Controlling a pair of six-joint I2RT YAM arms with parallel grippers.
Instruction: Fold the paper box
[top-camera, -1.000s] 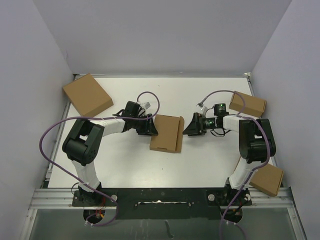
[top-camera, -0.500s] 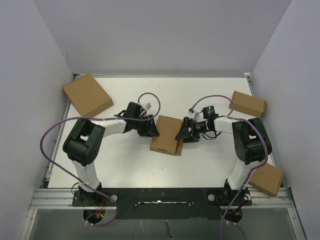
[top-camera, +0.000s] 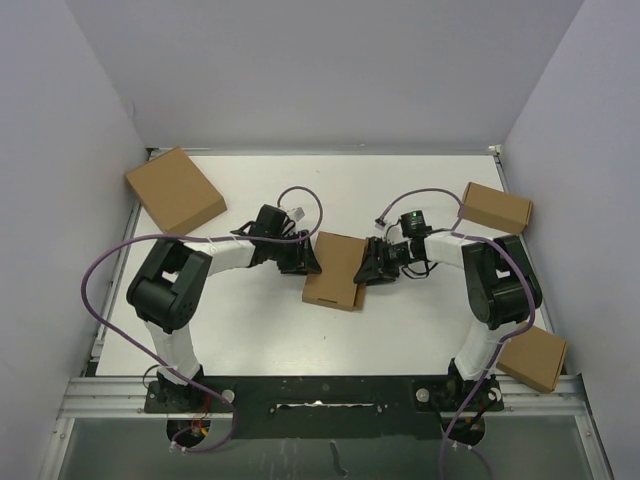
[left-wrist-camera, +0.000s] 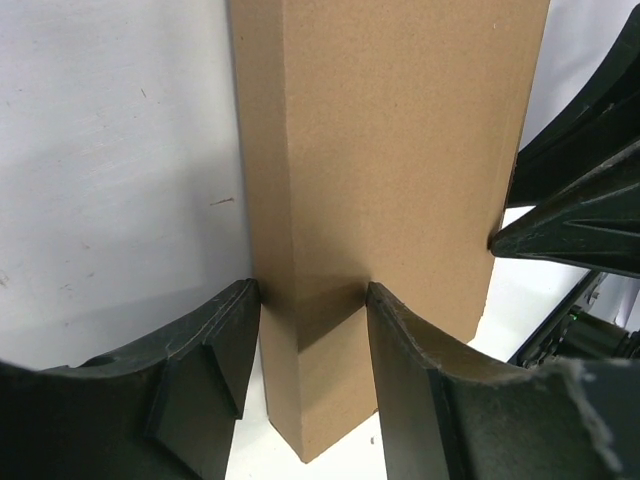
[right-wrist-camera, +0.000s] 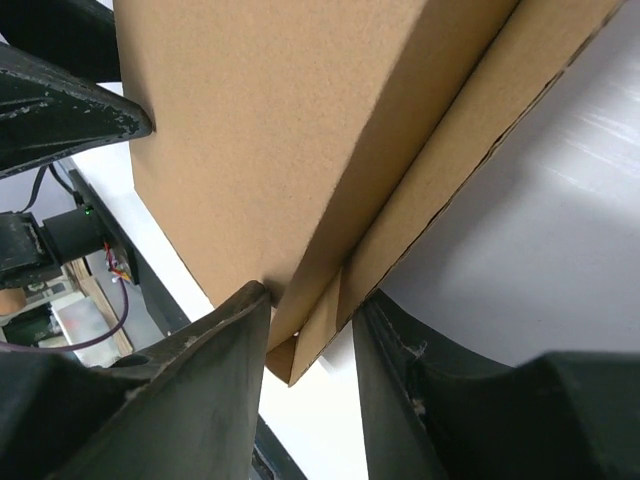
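Left black-and-white robot arm (top-camera: 175, 285) bent at elbow, forearm reaching right toward the middle; its black two-finger left gripper (top-camera: 306, 262) low and level, fingers (left-wrist-camera: 215, 350) pinched on left edge of flat brown cardboard paper box (top-camera: 335, 268); right black-and-white robot arm (top-camera: 500, 285) mirrored, forearm reaching left; black two-finger right gripper (top-camera: 364, 270) clamped over box's right edge, one finger each side; grippers face each other, apart.

The paper box (top-camera: 335, 268), plain brown cardboard folded into a thin, flat rectangle, is near the bench's (top-camera: 400, 330) middle.
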